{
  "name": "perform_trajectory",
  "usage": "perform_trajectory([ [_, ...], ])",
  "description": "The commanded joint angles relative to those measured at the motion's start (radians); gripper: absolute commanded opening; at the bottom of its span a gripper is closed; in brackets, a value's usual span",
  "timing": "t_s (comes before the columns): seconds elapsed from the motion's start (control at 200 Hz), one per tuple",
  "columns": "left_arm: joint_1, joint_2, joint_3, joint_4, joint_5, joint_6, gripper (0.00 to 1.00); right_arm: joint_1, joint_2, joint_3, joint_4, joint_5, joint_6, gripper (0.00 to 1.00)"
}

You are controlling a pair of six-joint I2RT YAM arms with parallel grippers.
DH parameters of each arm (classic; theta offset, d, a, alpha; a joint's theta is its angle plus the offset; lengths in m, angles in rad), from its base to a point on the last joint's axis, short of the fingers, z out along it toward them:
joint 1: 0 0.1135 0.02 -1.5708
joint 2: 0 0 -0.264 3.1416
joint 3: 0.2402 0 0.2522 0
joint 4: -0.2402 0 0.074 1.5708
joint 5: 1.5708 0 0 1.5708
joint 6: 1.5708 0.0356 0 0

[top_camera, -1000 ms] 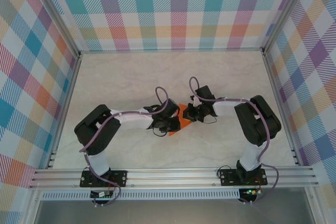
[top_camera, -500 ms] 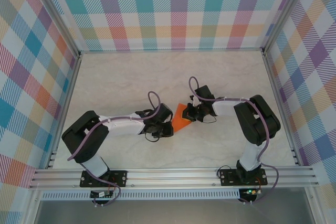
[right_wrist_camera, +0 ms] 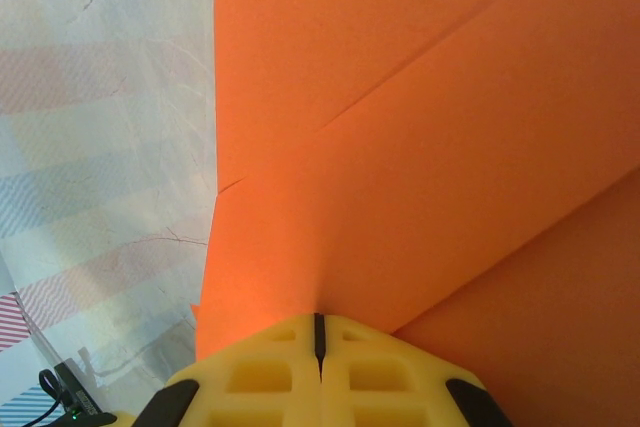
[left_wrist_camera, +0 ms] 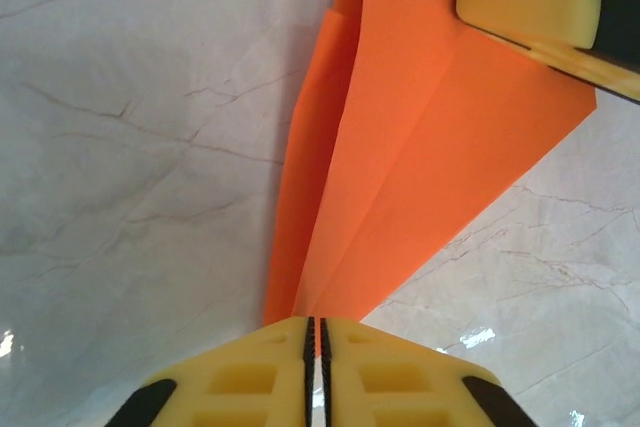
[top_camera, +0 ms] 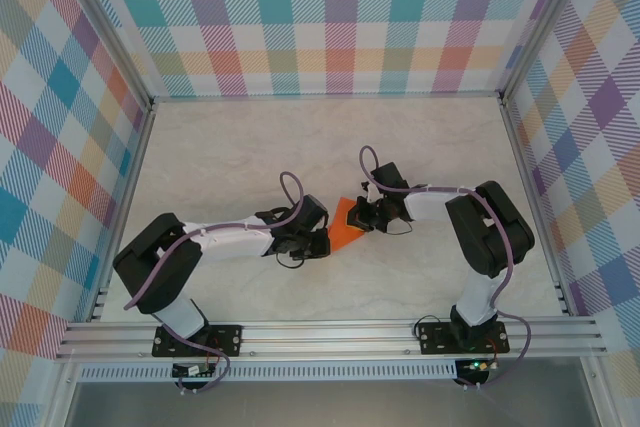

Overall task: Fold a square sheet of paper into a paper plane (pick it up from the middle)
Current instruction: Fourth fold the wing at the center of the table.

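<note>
Only the right end is pinned. Left end effector [left_wrist_camera: 316, 332] is closing on the narrow tip of the paper plane [left_wrist_camera: 420, 167], which fans out straight ahead of it. Right end effector [right_wrist_camera: 319, 332] is clamped on the wide edge at the far side.

Risks we see:
- Arms drift apart: thin paper tears or slips out.
- Arms close in: it buckles and the creases blur.
- A flap splays left of the left pads, so that pinch may miss a layer.

We can't tell if it clears the bench [left_wrist_camera: 130, 147].
</note>
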Motion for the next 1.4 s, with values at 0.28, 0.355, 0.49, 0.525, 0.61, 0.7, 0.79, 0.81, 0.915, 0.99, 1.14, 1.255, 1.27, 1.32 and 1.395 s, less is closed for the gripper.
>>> perform_trajectory([
  [0.28, 0.006, 0.086, 0.014, 0.024, 0.052, -0.006, 0.04, 0.004, -0.166, 0.005, -0.011, -0.053, 0.002, 0.00],
  [0.355, 0.006, 0.087, 0.016, 0.021, 0.067, 0.001, 0.04, 0.004, -0.171, 0.006, -0.017, -0.053, -0.003, 0.00],
  [0.49, 0.005, 0.089, 0.020, -0.001, 0.075, 0.011, 0.04, 0.007, -0.130, 0.010, -0.015, -0.063, -0.005, 0.00],
  [0.525, 0.005, 0.087, 0.020, -0.007, 0.075, 0.013, 0.04, 0.010, -0.116, 0.011, -0.011, -0.067, -0.005, 0.00],
  [0.61, 0.005, 0.087, 0.020, -0.019, 0.073, 0.017, 0.04, 0.026, -0.082, 0.024, -0.014, -0.069, -0.010, 0.00],
  [0.7, 0.004, 0.087, 0.018, -0.027, 0.071, 0.018, 0.04, 0.034, -0.044, 0.040, -0.023, -0.064, -0.011, 0.00],
  [0.79, 0.004, 0.087, 0.018, -0.032, 0.071, 0.019, 0.04, 0.035, -0.014, 0.045, -0.028, -0.053, -0.008, 0.00],
  [0.81, 0.004, 0.088, 0.017, -0.032, 0.071, 0.019, 0.04, 0.035, -0.007, 0.047, -0.032, -0.047, -0.007, 0.00],
  [0.915, 0.003, 0.088, 0.015, -0.042, 0.077, 0.023, 0.04, 0.035, 0.024, 0.055, -0.063, -0.016, -0.002, 0.00],
  [0.99, 0.001, 0.086, 0.012, -0.056, 0.086, 0.029, 0.04, 0.035, 0.038, 0.056, -0.077, 0.006, 0.005, 0.00],
  [1.14, -0.007, 0.074, 0.000, -0.089, 0.100, 0.041, 0.04, 0.036, 0.046, 0.053, -0.093, 0.035, 0.016, 0.00],
  [1.255, -0.011, 0.055, -0.015, -0.141, 0.108, 0.051, 0.04, 0.035, 0.051, 0.054, -0.096, 0.042, 0.019, 0.00],
  [1.27, -0.012, 0.050, -0.018, -0.146, 0.109, 0.053, 0.04, 0.035, 0.051, 0.055, -0.096, 0.042, 0.018, 0.00],
  [1.32, -0.013, 0.042, -0.020, -0.159, 0.113, 0.063, 0.04, 0.035, 0.053, 0.057, -0.099, 0.044, 0.021, 0.00],
  [1.395, -0.015, 0.037, -0.019, -0.178, 0.128, 0.080, 0.04, 0.035, 0.054, 0.060, -0.098, 0.044, 0.023, 0.00],
])
